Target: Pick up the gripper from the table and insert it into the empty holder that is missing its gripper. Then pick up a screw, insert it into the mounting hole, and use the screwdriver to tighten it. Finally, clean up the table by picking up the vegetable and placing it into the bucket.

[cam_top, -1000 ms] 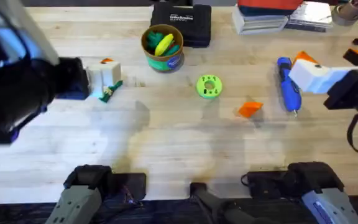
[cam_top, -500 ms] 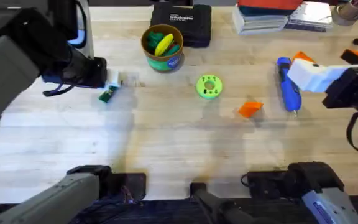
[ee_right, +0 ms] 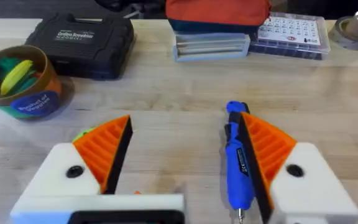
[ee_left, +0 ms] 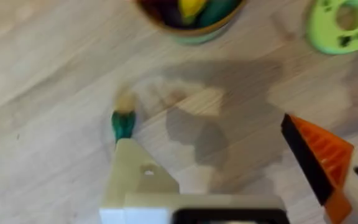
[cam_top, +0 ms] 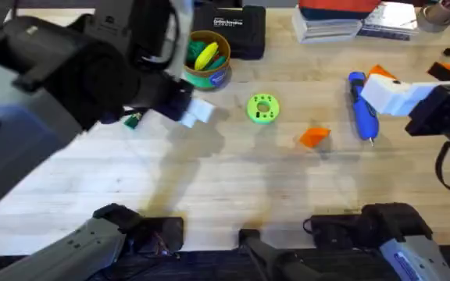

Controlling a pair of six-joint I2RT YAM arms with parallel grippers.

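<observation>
The orange gripper (cam_top: 314,136) lies on the table (cam_top: 233,187), right of centre. My left gripper (cam_top: 198,112) hovers just below the bucket (cam_top: 205,58). In the left wrist view this left gripper (ee_left: 207,134) is open, with one bare white holder (ee_left: 135,180) and one orange finger (ee_left: 319,158). The green vegetable (cam_top: 133,120) lies on the wood to its left, and the vegetable (ee_left: 123,124) sits just beyond the holder's tip. The blue screwdriver (cam_top: 362,105) lies at the right, next to my open right gripper (cam_top: 377,82). The right gripper (ee_right: 184,118) carries two orange fingers, with the screwdriver (ee_right: 238,162) beside one.
A bright green ring disc (cam_top: 262,108) sits mid-table. A black case (cam_top: 229,27) stands behind the bucket. Books and a red object (cam_top: 338,19) fill the back right. The left arm's dark bulk (cam_top: 61,86) covers the upper left.
The left arm has swung right from the table's left side toward the bucket, passing beyond the vegetable, which stays on the wood. The right arm has not moved.
</observation>
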